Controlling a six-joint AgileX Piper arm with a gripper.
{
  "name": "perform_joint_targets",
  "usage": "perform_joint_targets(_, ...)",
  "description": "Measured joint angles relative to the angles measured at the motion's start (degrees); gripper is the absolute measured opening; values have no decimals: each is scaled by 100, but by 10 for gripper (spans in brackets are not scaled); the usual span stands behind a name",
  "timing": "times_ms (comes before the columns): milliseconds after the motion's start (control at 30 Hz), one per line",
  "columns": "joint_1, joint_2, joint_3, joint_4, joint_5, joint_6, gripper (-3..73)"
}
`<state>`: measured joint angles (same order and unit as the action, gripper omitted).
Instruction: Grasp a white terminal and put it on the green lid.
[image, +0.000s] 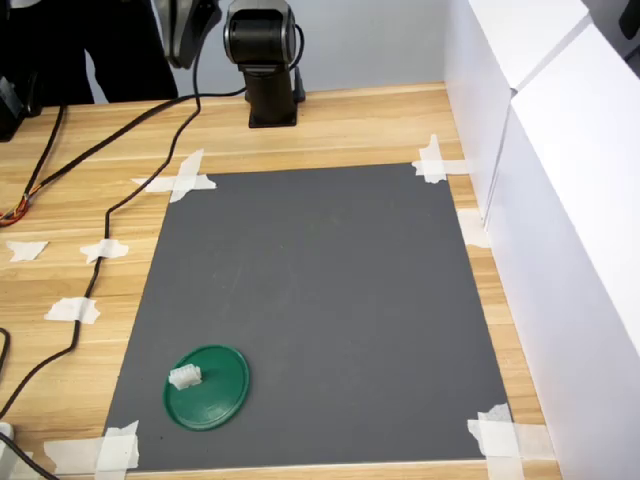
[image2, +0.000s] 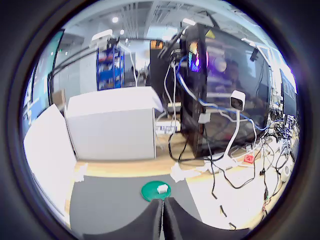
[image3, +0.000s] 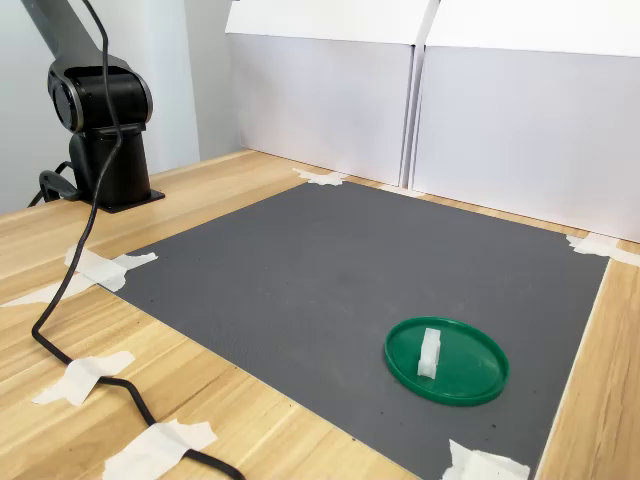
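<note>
The white terminal (image: 185, 377) sits on the green lid (image: 215, 400), toward the lid's edge rather than its middle; in the second exterior view it lies on the disc (image3: 430, 353). The lid itself lies on the grey mat (image: 330, 300), near the mat corner that shows at the lower left of the first exterior view, close to the tape pieces (image: 100, 452) holding that corner to the wooden worktop (image: 350, 125).

My gripper (image2: 163, 220) shows in the wrist view and at the top of the first exterior view, high above the mat and well apart from the lid (image2: 150, 192). Its two fingers (image2: 150, 220) lie pressed together with only a thin seam between them, and nothing is pinched there. The second exterior view does not show my fingers at all, only my base (image: 270, 65) at the far edge of the worktop.

I judge the placing step to be done: the terminal (image2: 162, 188) rests wholly on the disc and I am clear of it. I see no other white terminal on the mat or the worktop, so no further grasp seems called for. What remains, as I read it, is only to hold clear and avoid coming down near the lid, since a small piece lying near the rim could be knocked off by a light touch.
</note>
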<state>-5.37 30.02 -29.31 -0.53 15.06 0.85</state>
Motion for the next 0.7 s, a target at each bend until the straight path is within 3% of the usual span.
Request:
perform_joint_targets(267, 0, -1667, 1392, -321, -410, 78, -16)
perform_joint_targets(700, 0, -2454, 2270, -254, -348, 89, -16)
